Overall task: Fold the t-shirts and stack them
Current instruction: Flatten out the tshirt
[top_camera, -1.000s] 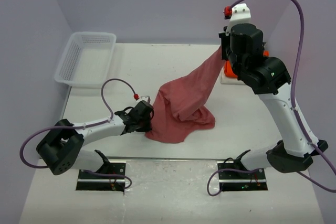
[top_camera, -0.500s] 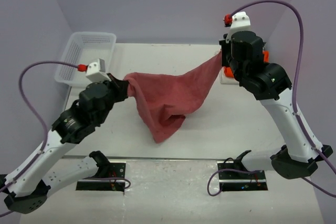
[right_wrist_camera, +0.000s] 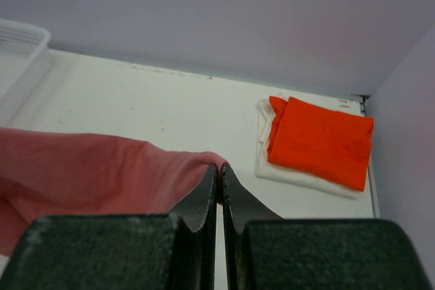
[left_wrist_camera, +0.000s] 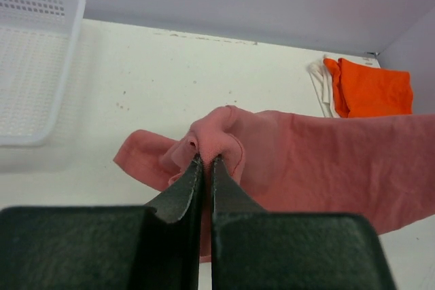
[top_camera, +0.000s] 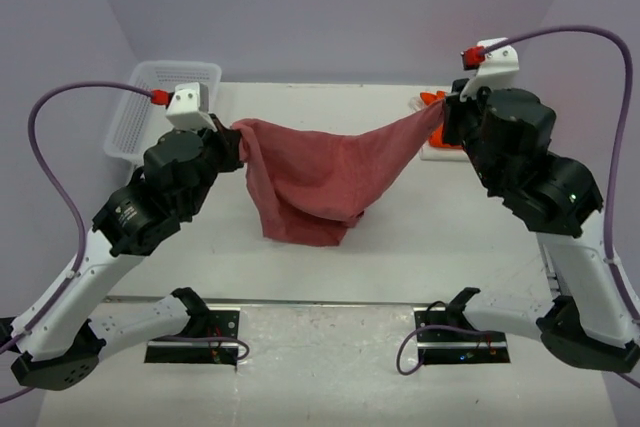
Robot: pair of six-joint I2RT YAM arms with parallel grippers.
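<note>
A rose-red t-shirt (top_camera: 315,182) hangs over the table (top_camera: 420,247), stretched between the left gripper (left_wrist_camera: 206,161) and right gripper (right_wrist_camera: 219,171), both clamped tight on its ends, near a folded orange t-shirt (right_wrist_camera: 319,142) lying on a white t-shirt (right_wrist_camera: 299,180).

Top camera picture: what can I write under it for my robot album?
Left arm and right arm stretch a red shirt between their shut jaws over the table.

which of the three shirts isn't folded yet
The rose-red shirt, stretched out between the left gripper and the right gripper, each pinching an edge. The orange shirt lies folded on the folded white shirt by the table's far right edge.
</note>
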